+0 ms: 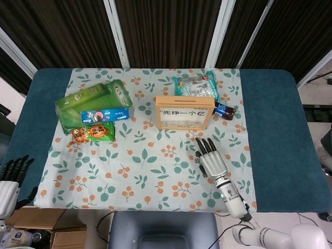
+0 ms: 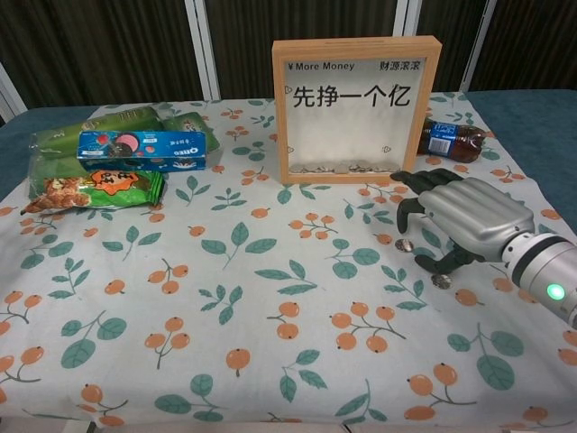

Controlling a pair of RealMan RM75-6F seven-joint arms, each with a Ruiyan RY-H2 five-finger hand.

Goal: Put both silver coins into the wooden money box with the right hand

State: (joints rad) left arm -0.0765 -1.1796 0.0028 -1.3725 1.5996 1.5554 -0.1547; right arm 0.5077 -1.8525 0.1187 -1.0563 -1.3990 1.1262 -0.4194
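Two coins: both silver coins lie on the cloth, one [image 2: 405,244] by the fingertips, other [image 2: 441,280] under the thumb.
Left hand [image 1: 9,179]: parked off the table edge, fingers apart, idle since the task is the other hand's.
Money box [image 2: 356,108]: upright mid-cloth, slot on top.
Right hand [image 2: 464,221]: palm down over the coins, fingers apart, holding nothing; likely poised to pinch.
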